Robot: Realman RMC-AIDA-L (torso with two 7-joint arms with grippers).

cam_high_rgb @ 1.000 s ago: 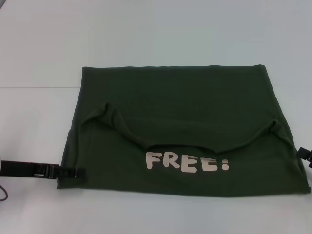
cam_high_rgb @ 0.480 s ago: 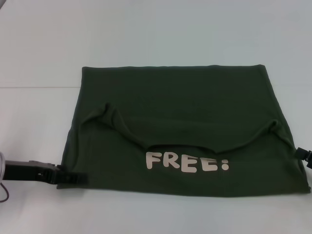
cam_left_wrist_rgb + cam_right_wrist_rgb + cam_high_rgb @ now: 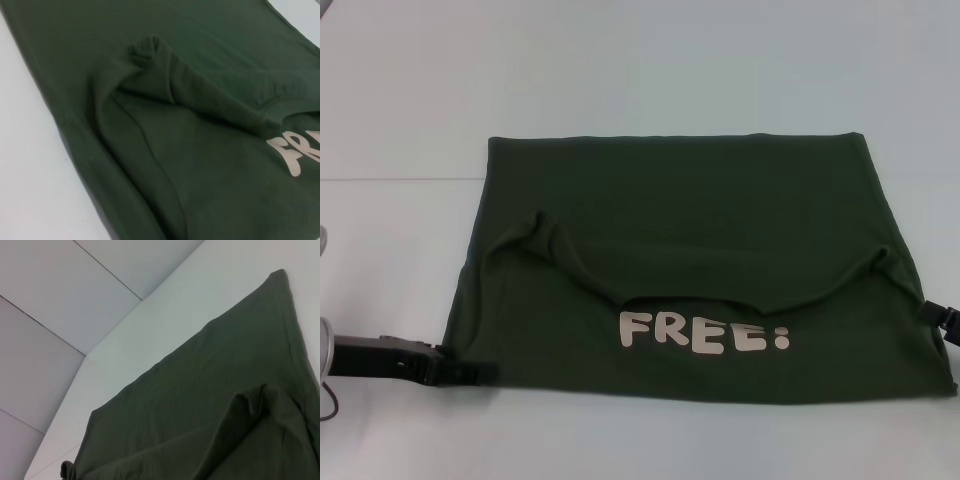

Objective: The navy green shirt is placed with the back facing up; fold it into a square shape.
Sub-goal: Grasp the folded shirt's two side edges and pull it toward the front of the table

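Where folded, one navy green shirt (image 3: 700,260)

The navy green shirt (image 3: 680,230) is made of soft knit cloth. It looks matt and does not shine. It has gentle folds and small bumps where the cloth is doubled over. In the left wrist view you can see stitched seams running along the cloth. The letters (image 3: 704,335) on the shirt are pale and look flat and smooth, like print pressed on. The table (image 3: 620,70) under the shirt is white, smooth and a little shiny. The left gripper (image 3: 460,373) looks like hard black plastic or metal, matt and dull.
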